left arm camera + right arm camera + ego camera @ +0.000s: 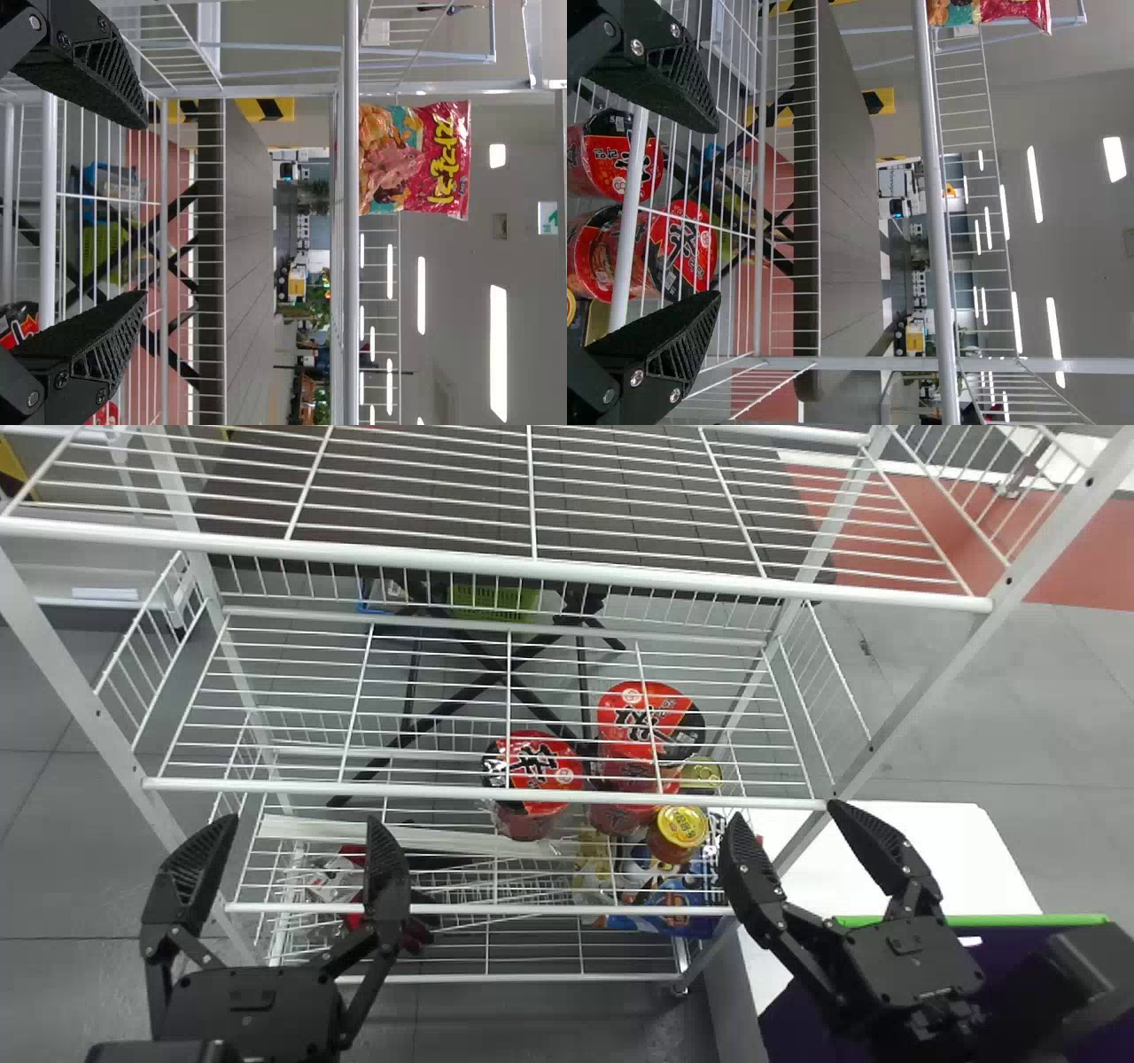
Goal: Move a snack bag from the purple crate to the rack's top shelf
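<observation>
One snack bag (430, 164) up on the top shelf (352, 283), above and beyond left fingers (386, 868). Left fingers spread, empty; right fingers (751, 868) same, purple crate (1045, 919) near them. Placing looks done; probably just arms to back off.

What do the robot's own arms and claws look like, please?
The black left claw and black right claw each have two wedge-shaped fingers with latticed sides, slim linkage bars, silver screw heads and a boxy body. The arm parts behind them are black too.
</observation>
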You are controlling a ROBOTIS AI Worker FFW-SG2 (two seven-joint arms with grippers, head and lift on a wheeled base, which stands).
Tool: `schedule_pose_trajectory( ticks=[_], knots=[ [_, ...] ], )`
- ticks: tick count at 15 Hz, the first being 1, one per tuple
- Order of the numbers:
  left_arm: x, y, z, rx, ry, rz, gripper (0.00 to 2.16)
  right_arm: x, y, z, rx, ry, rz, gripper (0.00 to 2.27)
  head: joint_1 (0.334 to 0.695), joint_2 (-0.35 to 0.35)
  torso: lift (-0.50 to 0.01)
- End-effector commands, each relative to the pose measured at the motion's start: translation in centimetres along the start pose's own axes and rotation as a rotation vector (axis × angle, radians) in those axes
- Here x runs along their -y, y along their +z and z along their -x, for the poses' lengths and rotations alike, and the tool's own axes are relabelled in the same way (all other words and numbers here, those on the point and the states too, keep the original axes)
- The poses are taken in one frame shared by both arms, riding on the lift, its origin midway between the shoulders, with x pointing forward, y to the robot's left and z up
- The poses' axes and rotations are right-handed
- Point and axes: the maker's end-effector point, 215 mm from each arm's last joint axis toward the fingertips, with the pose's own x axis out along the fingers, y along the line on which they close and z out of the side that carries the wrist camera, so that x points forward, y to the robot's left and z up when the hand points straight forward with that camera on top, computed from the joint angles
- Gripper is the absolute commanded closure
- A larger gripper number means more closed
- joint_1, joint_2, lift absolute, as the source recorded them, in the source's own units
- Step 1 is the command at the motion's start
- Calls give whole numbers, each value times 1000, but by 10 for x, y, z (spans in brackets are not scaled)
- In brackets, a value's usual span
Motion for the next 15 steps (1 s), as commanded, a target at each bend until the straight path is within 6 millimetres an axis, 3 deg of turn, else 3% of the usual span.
schedule_pose_trajectory(
  ticks=[1,15],
  knots=[
    [0,0,0,0,1,0,154,0,0,0,0,0,-1,171,695,-163,-316],
    [-1,-2,0,-3,5,2,154,-1,-3,-1,-4,1,3,171,695,-159,-372]
  ],
)
